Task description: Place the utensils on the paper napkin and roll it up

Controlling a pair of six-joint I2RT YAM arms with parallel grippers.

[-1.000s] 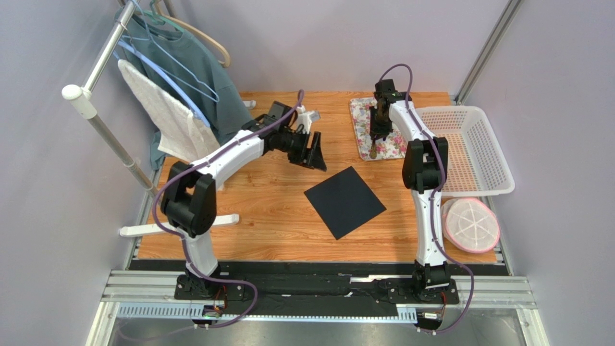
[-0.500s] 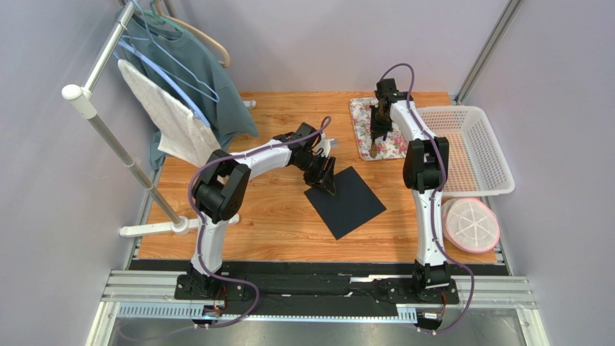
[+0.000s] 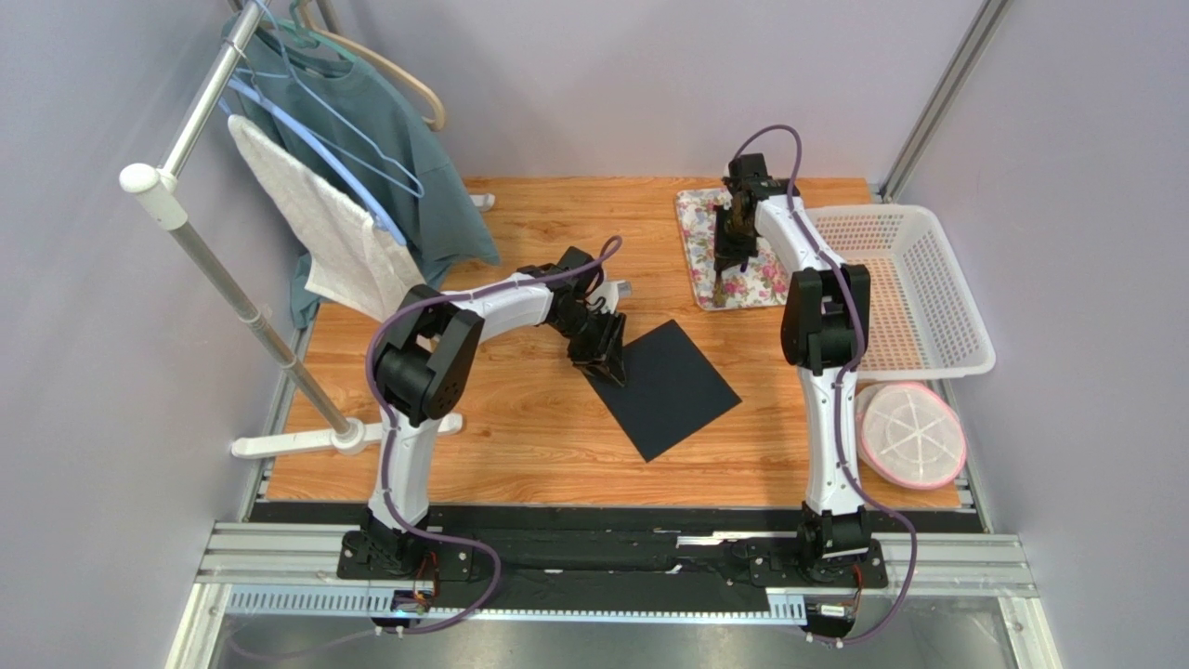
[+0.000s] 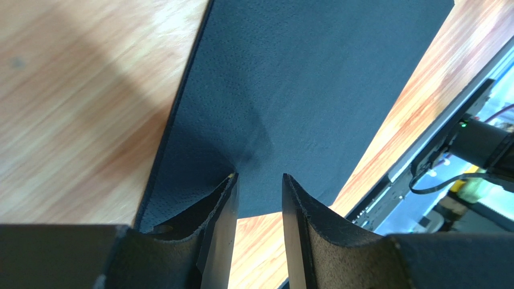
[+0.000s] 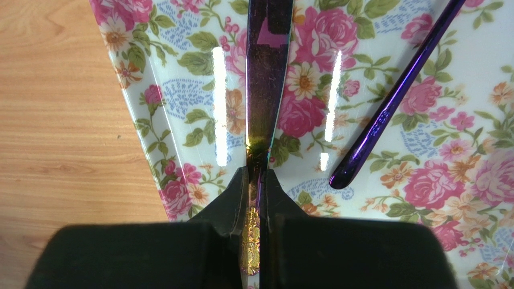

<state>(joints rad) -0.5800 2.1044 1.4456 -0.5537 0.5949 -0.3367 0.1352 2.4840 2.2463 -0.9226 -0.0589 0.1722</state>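
Left gripper (image 4: 258,186): moved in to the paper napkin (image 4: 301,78), at its left corner, jaws narrowed to a slim gap. Napkin flat mid-bench (image 3: 517,418). Right gripper (image 5: 256,174): now clamped on purple utensil (image 5: 268,72) over floral mat (image 5: 181,90); second utensil (image 5: 392,102) lies beside.

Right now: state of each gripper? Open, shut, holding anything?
Left gripper: open, jaws apart at the paper napkin edge, nothing between them.
Right gripper: shut on a purple utensil over the floral mat.
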